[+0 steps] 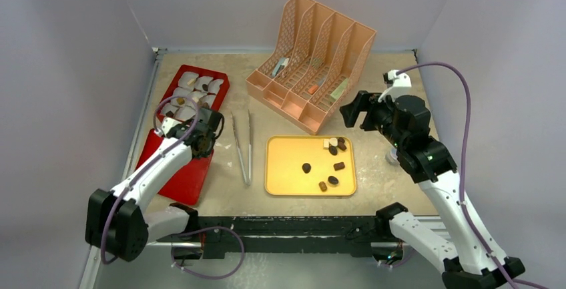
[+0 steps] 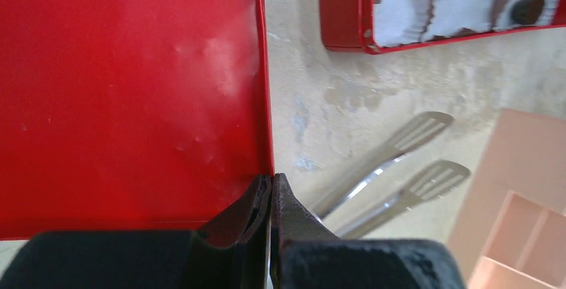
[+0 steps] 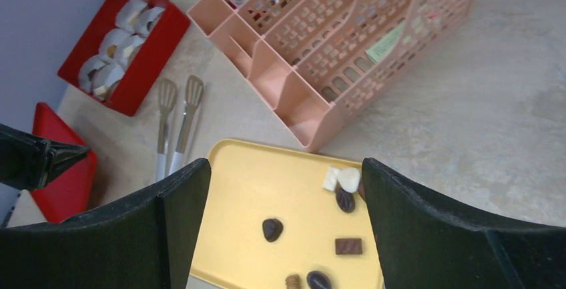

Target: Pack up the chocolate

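Several chocolates, dark point(image 1: 306, 167), brown point(image 1: 339, 166) and cream-white point(image 1: 328, 143), lie on a yellow tray point(image 1: 287, 182). In the right wrist view a dark oval point(image 3: 271, 229), a brown bar point(image 3: 348, 246) and a white piece point(image 3: 348, 179) show on that tray point(image 3: 233, 189). A red box point(image 1: 220, 75) holds white cup liners, some with chocolate point(image 2: 527, 9) in them. My right gripper point(image 1: 352, 110) hangs open and empty high above the tray's far right point(image 3: 284, 169). My left gripper point(image 1: 212, 123) is shut on the right rim of the red lid point(image 2: 133, 102), near its corner point(image 2: 271, 177).
Metal tongs point(image 1: 241, 147) lie between the lid and the tray; they also show in the left wrist view point(image 2: 400, 145). A pink mesh file organiser point(image 1: 314, 59) stands behind the tray. The red lid point(image 1: 177, 175) lies at the near left. Grey walls enclose the table.
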Controlling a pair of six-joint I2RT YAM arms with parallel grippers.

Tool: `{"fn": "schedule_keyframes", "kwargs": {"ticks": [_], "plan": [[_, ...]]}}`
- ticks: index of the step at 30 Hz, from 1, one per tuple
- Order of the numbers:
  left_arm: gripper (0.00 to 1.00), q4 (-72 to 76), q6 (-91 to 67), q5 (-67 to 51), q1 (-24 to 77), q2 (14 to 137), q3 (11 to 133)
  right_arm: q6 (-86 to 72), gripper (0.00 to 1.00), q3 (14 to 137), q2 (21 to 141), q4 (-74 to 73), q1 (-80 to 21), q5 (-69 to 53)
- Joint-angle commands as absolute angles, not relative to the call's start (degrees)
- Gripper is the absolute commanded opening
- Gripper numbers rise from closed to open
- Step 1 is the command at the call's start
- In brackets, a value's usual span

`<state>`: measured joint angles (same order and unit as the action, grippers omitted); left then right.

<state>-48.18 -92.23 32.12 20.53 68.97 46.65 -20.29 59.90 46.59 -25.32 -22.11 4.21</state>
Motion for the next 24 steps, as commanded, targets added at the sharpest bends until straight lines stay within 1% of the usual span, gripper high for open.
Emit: {"fn": "schedule_keyframes", "kwargs": {"ticks": [1,5,8,12,16,21,24], "plan": [[0.00,-51.1,-93.3,30.3,20.3,63.8,49.0,-22.0,0.85,60.1,49.7,-14.3,-22.0,-3.0],[0.00,-51.6,-93.9,28.9,20.3,59.7,49.3,-27.9,0.82,58.8,54.3,-8.0,-22.7,-7.0],[0.00,-53.0,-94.7,29.2,20.3,57.5,50.7,-32.5,0.79,57.0,58.2,-3.1,-25.6,-6.1],[0.00,-53.5,-94.9,29.2,20.3,55.5,52.4,-34.5,0.78,57.8,65.3,0.9,-33.0,-1.4],[0.00,-54.5,-95.4,28.5,20.3,54.4,53.6,-34.2,0.78,61.1,73.2,5.5,-42.3,2.8],[0.00,-55.2,-96.3,27.9,20.3,52.7,54.8,-32.9,0.76,66.1,84.5,12.3,-51.5,5.4],[0.00,-55.6,-96.7,27.9,20.3,51.6,55.6,-32.5,0.75,66.9,90.7,18.3,-55.0,5.9]]}}
